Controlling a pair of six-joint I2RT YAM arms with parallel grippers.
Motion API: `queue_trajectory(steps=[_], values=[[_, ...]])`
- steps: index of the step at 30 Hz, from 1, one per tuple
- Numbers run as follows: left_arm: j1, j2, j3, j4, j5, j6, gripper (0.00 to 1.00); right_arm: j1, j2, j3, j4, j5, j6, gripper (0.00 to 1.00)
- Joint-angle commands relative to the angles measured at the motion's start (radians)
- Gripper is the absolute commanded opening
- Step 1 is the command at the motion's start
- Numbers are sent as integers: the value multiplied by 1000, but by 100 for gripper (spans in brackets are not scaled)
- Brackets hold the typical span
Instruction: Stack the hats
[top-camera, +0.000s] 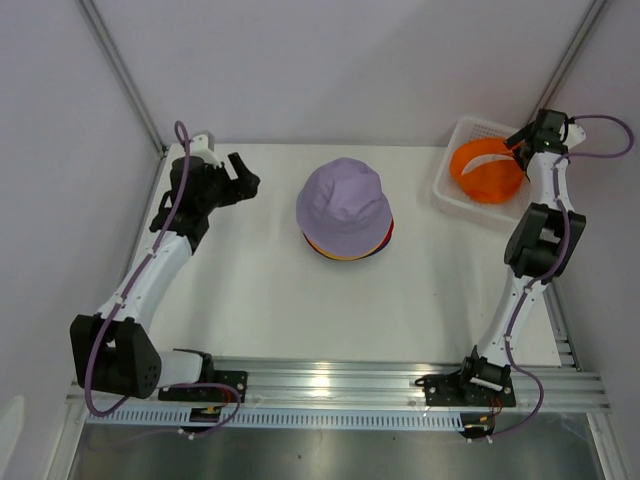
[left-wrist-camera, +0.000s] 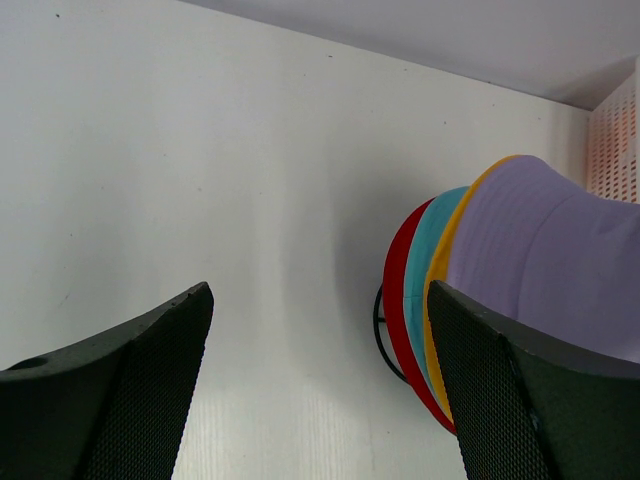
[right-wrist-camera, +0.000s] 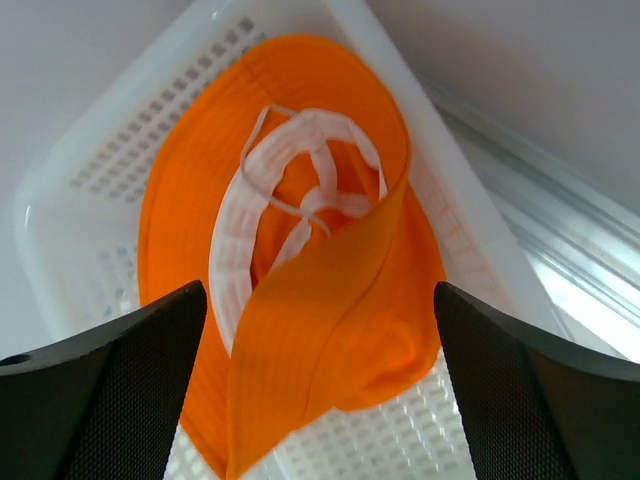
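At 10 o'clock the left pincer (top-camera: 243, 180) gapes empty over the tabletop (top-camera: 260, 290). At centre the lavender hat (top-camera: 343, 203) tops the yellow hat (left-wrist-camera: 432, 300), teal hat (left-wrist-camera: 415, 290) and red hat (left-wrist-camera: 395, 300). A dark edge (left-wrist-camera: 377, 325) shows beneath, perhaps navy. At 2 o'clock the orange hat (top-camera: 487, 172) lies upturned in the basket (top-camera: 447, 190), with the right pincer (top-camera: 518, 143) open above it.

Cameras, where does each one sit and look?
Top external: above and behind, looking down on table, left arm and right arm.
Left wrist: on left hand, facing the lavender hat atop the stack; its fingers show.
Right wrist: on right hand, facing the orange hat in the basket; its fingers show.
Top and right wrist share the orange hat.
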Motion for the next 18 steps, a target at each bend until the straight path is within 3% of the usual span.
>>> queue_trajectory(steps=[1,5,7,10,13,14,18], values=[[8,12,37,15,18,26,90,-5,102,106,26,90,48,97],[15,31,31,13,18,32,90,-7,165,154,-1,82,54,93],[20,38,33,9,24,32,90,-5,174,148,19,75,55,87],[24,39,36,9,31,34,90,-5,182,148,42,50,33,66],[26,30,33,9,32,34,90,-2,159,148,44,33,6,24],[26,25,34,7,35,34,90,-1,147,148,41,33,-2,0],[27,-11,23,3,52,35,90,33,31,146,42,24,-105,0]])
